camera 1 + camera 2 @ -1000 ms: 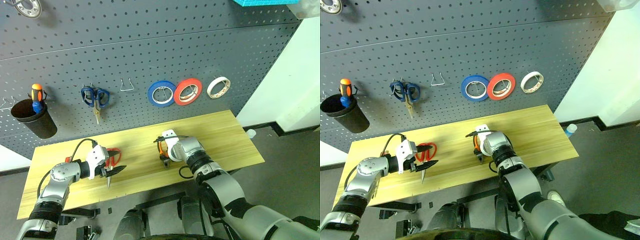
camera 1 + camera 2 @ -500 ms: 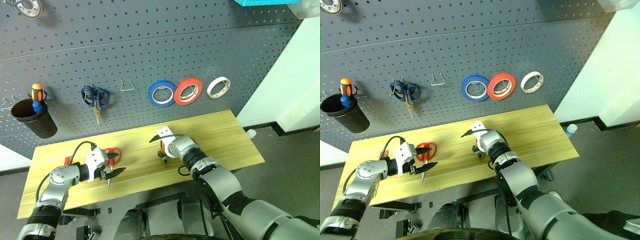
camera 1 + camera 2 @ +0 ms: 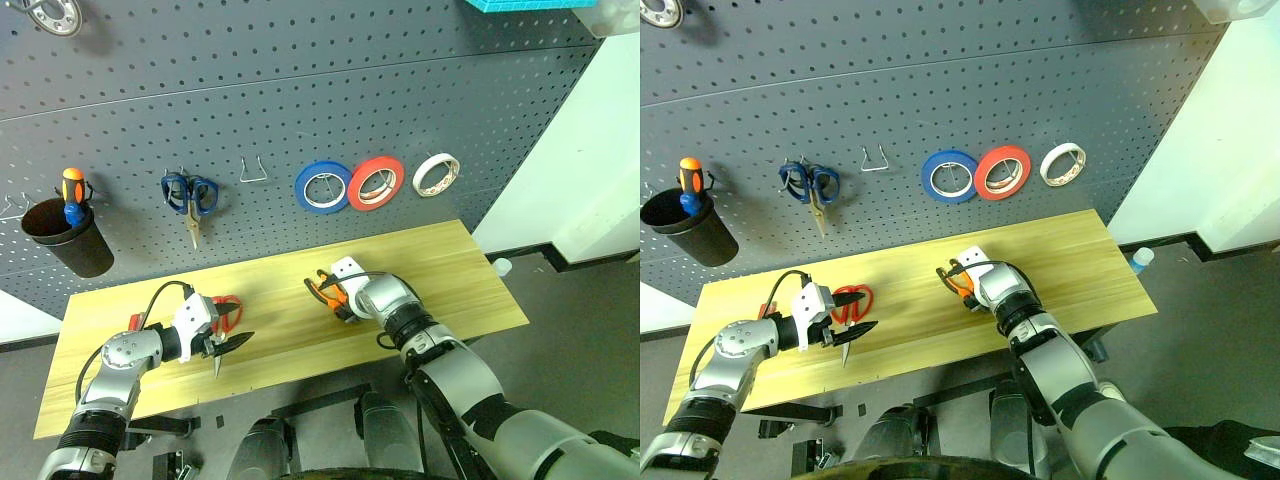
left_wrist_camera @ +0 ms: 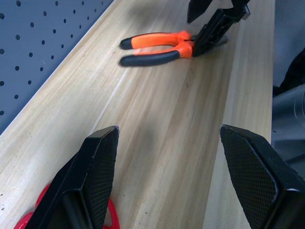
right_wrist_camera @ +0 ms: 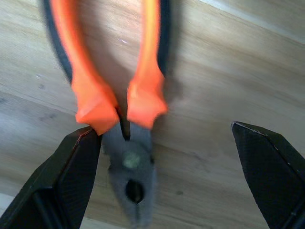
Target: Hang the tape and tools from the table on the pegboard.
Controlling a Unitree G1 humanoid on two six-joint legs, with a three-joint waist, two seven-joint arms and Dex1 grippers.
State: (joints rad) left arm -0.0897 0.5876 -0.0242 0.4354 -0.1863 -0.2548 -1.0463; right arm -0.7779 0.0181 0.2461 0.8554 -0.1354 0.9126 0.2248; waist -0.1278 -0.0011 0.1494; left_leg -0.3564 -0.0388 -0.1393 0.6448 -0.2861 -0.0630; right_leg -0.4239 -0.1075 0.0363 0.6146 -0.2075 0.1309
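No legible text, label, brand mark, number or sign appears on any surface (pegboard [image 3: 300, 90], hung tape rolls, tools and bench [image 3: 440, 260] all carry plain, unmarked faces as far as can be made out).

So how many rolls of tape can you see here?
3, all hanging in a row on the pegboard: a blue roll, a red roll beside it, and a whitish roll furthest right.
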